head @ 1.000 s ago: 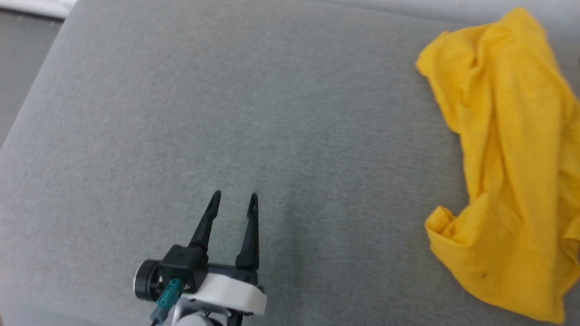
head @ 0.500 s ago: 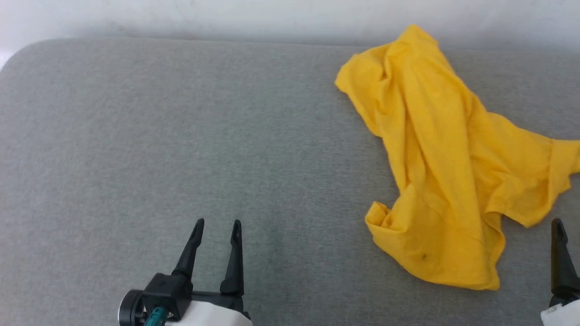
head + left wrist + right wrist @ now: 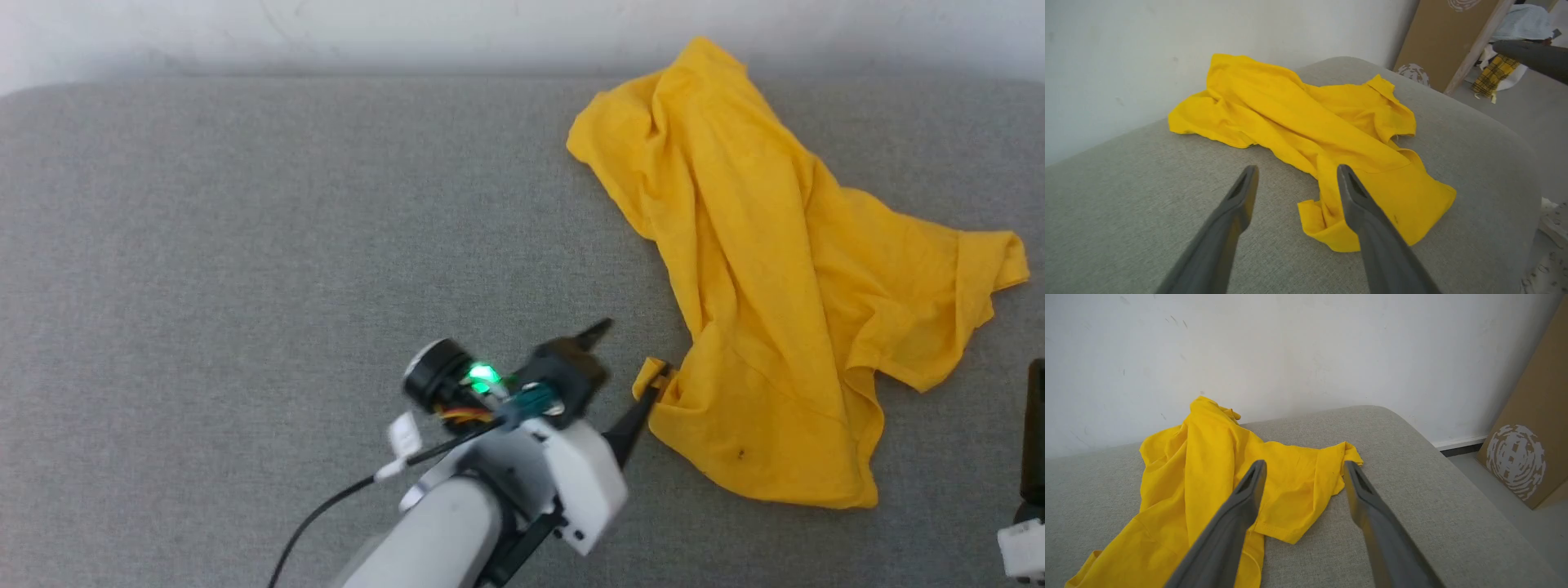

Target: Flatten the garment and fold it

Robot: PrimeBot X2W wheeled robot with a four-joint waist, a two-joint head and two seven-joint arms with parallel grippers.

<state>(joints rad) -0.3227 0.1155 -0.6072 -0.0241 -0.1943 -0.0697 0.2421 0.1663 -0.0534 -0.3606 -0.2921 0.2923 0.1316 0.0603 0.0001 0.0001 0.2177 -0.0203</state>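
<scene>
The garment [image 3: 775, 286] lies crumpled, plain yellow side up, on the right half of the grey cushion [image 3: 245, 245], its far end close to the white wall [image 3: 326, 33]. The left gripper [image 3: 627, 359] is at its near left corner, jaws apart, one finger just beside the rolled hem. The right gripper [image 3: 1304, 465] hovers near the garment's right edge, jaws also apart.

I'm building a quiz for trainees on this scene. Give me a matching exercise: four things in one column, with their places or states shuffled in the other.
1 garment
2 left gripper
3 right gripper
4 cardboard sheet

A brown, standing on the floor
B open, at the head view's right edge
C crumpled on the grey cushion
D open, beside a folded yellow corner

Pairs: 1-C, 2-D, 3-B, 4-A
</scene>
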